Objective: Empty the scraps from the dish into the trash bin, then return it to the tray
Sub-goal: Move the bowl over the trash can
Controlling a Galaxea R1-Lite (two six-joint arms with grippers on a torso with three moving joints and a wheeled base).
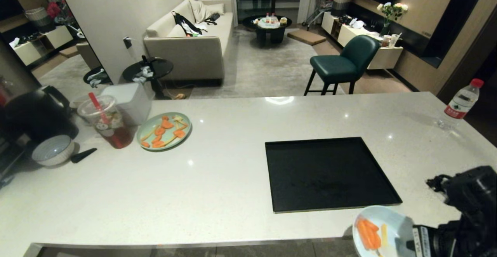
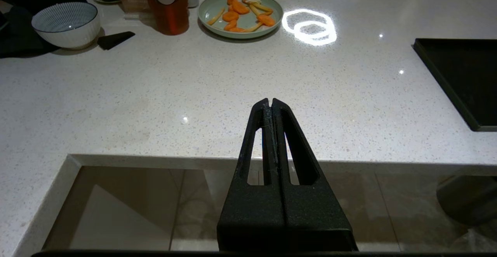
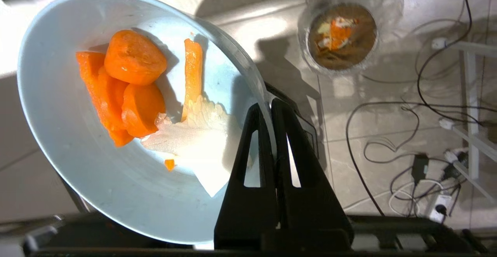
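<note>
My right gripper [image 3: 267, 105] is shut on the rim of the pale-blue dish [image 3: 97, 179], one finger inside and one outside. The dish [image 1: 390, 220] hangs past the counter's front edge at the lower right of the head view, near the black tray [image 1: 330, 173], which lies bare. Orange carrot scraps [image 3: 128, 86] and pale bits [image 3: 194, 132] lie in the dish. The trash bin [image 3: 341, 35], lined with clear plastic and holding some scraps, stands on the floor below and apart from the dish. My left gripper [image 2: 270, 101] is shut and empty, parked just off the counter's front edge.
A mint-green plate [image 1: 164, 130] of carrot pieces, a drink cup [image 1: 106, 122], a patterned white bowl [image 1: 53, 150] and a black kettle [image 1: 37, 109] crowd the counter's left. A water bottle [image 1: 462, 101] stands at the far right. Cables [image 3: 419, 132] sprawl on the floor near the bin.
</note>
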